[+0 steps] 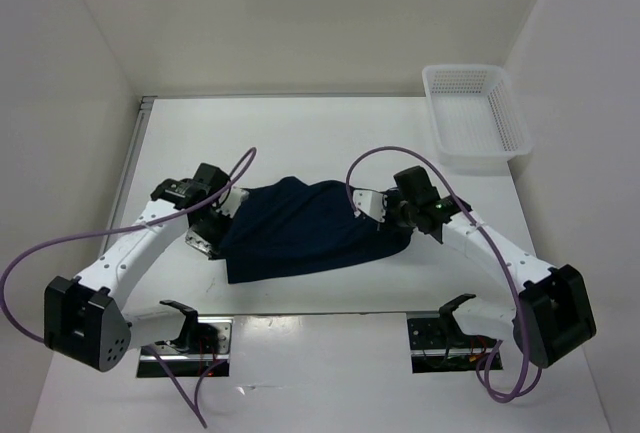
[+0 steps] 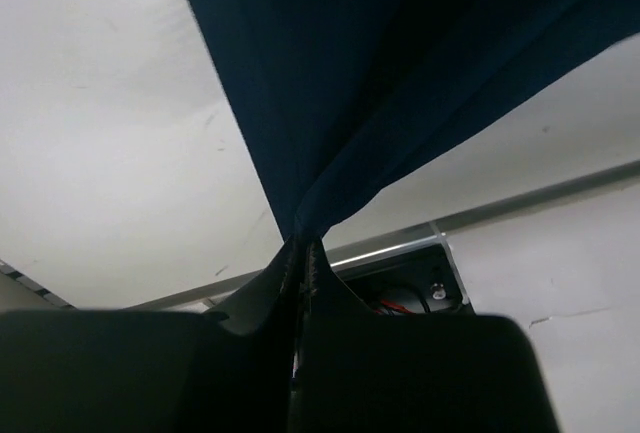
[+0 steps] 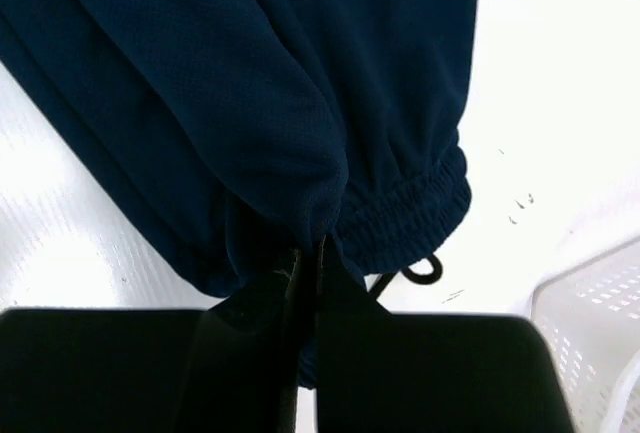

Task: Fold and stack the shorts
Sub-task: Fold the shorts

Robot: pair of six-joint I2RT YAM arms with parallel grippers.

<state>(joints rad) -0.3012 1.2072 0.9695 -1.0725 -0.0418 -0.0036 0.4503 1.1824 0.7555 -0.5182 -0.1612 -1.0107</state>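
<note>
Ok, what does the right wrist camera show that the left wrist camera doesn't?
Only the right wrist view shows the gathered waistband, the black drawstring and a corner of the white mesh basket. Only the left wrist view shows a metal edge strip and a recess with wiring. Both show the navy shorts pinched between that arm's closed fingers: right gripper, left gripper.

The shorts [image 3: 250, 83] run off the top edge in both wrist views. The basket [image 3: 590, 323] is cut by the right wrist view's corner. The left pincer [image 2: 303, 253] and right pincer [image 3: 308, 253] are dark blurs, tips buried in fabric.
</note>
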